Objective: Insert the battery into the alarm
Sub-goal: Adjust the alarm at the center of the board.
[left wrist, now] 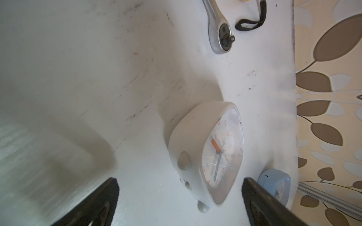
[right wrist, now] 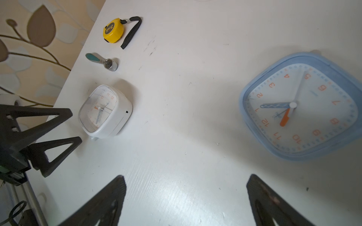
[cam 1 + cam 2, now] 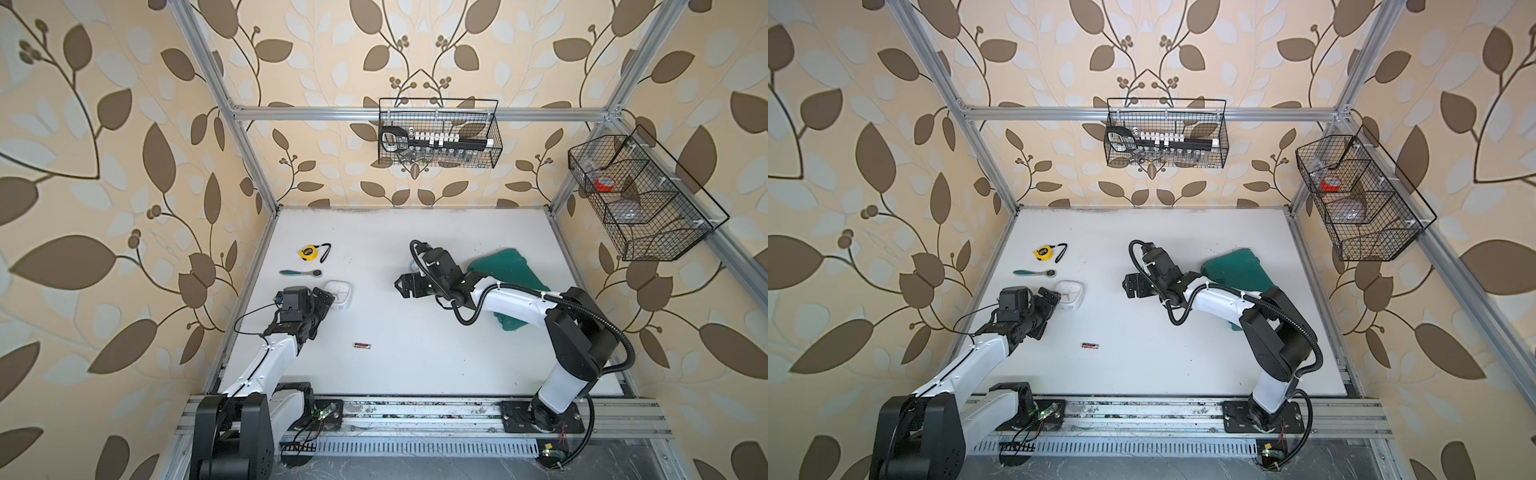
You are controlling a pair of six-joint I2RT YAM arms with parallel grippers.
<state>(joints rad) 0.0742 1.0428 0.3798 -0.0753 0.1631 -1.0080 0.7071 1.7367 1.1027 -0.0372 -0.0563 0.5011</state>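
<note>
With the left gripper (image 3: 326, 301) and right gripper (image 3: 405, 286) both wide open and empty and the battery (image 3: 362, 345) alone on the table (image 3: 415, 249) between the arms, could push the face-up white clock (image 3: 338, 295) aside or send the round battery rolling.

In both top views the right arm (image 3: 440, 270) covers nearly all of the pale blue square plastic alarm clock (image 2: 301, 105), and my right wrist view shows it clipped by the frame. The small dark-and-red cylindrical battery (image 3: 362, 345), at seven o'clock on the white table (image 3: 415, 365), is too small for me to read its ends. In my left wrist view the silver metal ratchet wrench (image 1: 215, 39) loses its handle to the frame.
</note>
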